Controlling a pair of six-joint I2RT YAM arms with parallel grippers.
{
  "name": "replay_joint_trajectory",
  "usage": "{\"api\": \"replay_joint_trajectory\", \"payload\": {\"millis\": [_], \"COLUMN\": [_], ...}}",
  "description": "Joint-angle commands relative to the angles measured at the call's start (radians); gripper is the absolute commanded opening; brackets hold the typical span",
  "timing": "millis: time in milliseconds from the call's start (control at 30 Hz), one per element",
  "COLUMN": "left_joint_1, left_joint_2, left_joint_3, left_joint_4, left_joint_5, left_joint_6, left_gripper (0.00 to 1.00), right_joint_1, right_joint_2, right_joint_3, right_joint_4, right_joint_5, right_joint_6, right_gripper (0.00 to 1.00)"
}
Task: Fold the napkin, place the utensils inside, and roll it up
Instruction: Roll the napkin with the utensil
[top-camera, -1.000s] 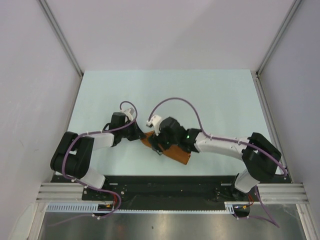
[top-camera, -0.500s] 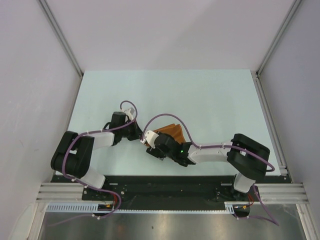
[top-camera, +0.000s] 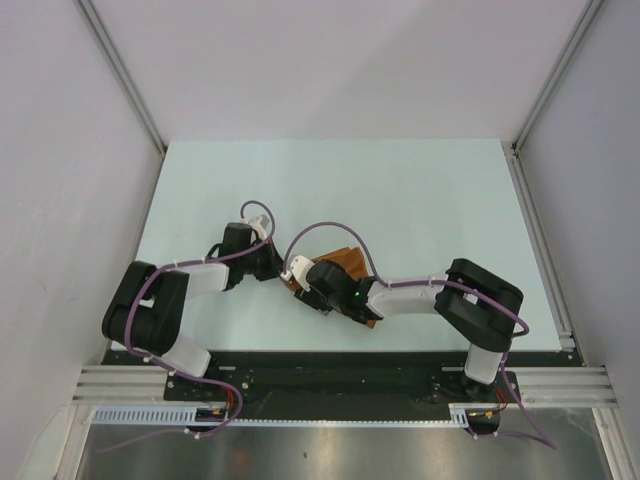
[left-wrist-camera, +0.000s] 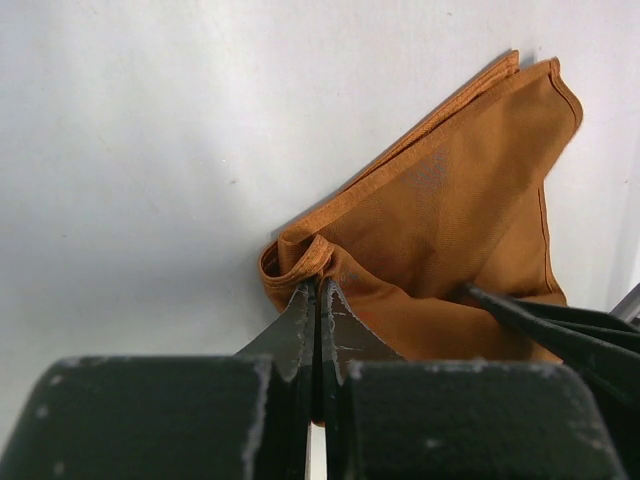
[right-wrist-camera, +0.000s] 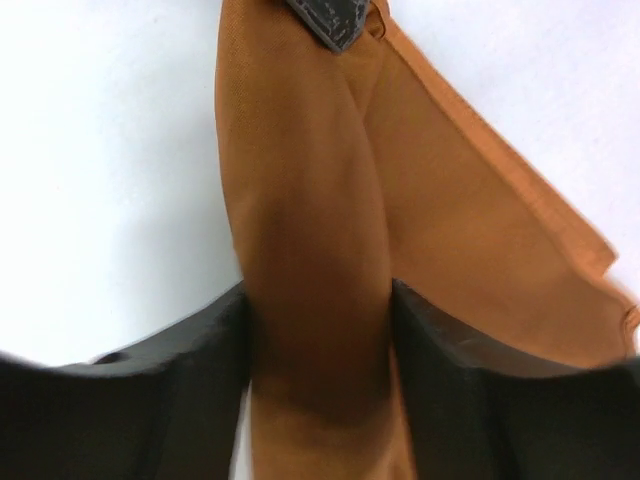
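The rust-brown napkin (top-camera: 345, 262) lies folded on the table between the two wrists, one long part of it rolled into a thick tube (right-wrist-camera: 320, 200). My left gripper (left-wrist-camera: 320, 288) is shut on the hem at the roll's end (left-wrist-camera: 300, 262). My right gripper (right-wrist-camera: 320, 330) straddles the roll further along, with both fingers (right-wrist-camera: 440, 340) pressed against its sides. In the top view the left gripper (top-camera: 278, 268) and the right gripper (top-camera: 315, 290) sit close together at the napkin's left end. The utensils are hidden.
The pale table (top-camera: 420, 200) stretches away behind the napkin to white walls. A purple cable (top-camera: 330, 232) arcs over the right wrist. The black base rail (top-camera: 330, 365) runs along the near edge.
The right arm has lowered its gripper onto the napkin. Its jaws have narrowed onto the roll. The left gripper has stayed put.
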Motion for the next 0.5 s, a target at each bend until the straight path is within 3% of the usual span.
{"api": "replay_joint_trajectory", "payload": {"millis": [0,100,200,233,267,333,467], "left_joint_1": [0.0,0.0,0.002,0.003,0.006,0.009,0.011], "left_joint_2": [-0.005,-0.037,-0.083,-0.118,-0.136,-0.188,-0.255], "left_joint_3": [0.029,0.03,0.043,0.047,0.047,0.043,0.004], "left_joint_4": [0.005,0.008,-0.008,-0.021,-0.028,-0.042,-0.036], "left_joint_5": [0.016,0.004,-0.039,-0.054,-0.069,-0.122,-0.163], "left_joint_6": [0.014,0.006,0.006,0.006,0.006,0.006,0.009], "left_gripper": [0.0,0.14,0.44,0.6,0.65,0.76,0.79], "right_joint_1": [-0.034,-0.074,-0.121,-0.135,-0.165,-0.196,-0.281], "right_joint_2": [0.046,0.05,0.03,0.025,0.016,0.01,0.037], "right_joint_3": [0.061,0.072,0.047,0.038,0.023,0.006,-0.005], "right_joint_4": [-0.093,-0.172,-0.196,-0.193,-0.189,-0.171,-0.14], "right_joint_5": [-0.039,-0.144,-0.295,-0.382,-0.427,-0.556,-0.737], "right_joint_6": [0.054,0.101,0.155,0.17,0.196,0.241,0.304], "right_gripper": [0.51,0.37,0.33,0.32,0.31,0.29,0.27]}}
